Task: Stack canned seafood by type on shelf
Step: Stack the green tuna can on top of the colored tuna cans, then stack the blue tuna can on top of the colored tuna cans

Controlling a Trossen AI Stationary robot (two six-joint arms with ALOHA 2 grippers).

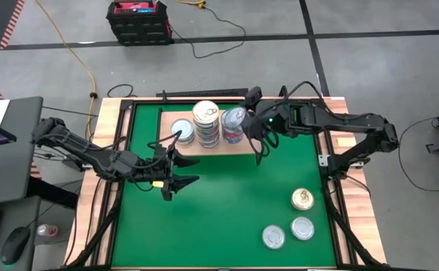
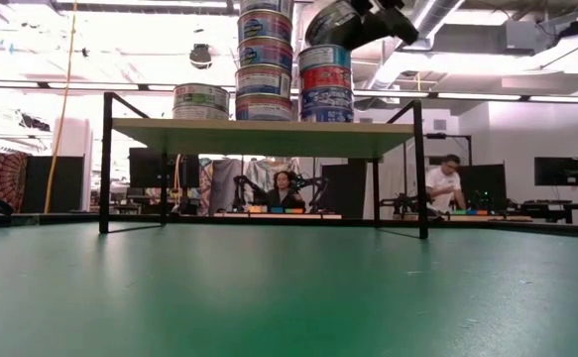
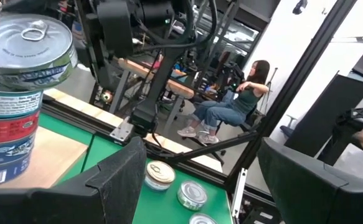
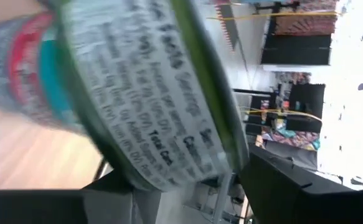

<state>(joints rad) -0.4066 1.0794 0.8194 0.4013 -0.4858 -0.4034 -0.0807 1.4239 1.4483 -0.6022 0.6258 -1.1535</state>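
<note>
- The right gripper [image 1: 243, 129] grasped a tilted can [image 1: 233, 120] above the right-hand stack [image 2: 325, 89] on the shelf [image 2: 259, 137], apparently to add it to its own type.
- The left gripper [image 1: 175, 170] waited released over the green worktop [image 1: 227, 211], clear of the shelf.
- Three loose cans [image 1: 291, 220] lay near the worktop's right edge, not yet sorted.
</note>
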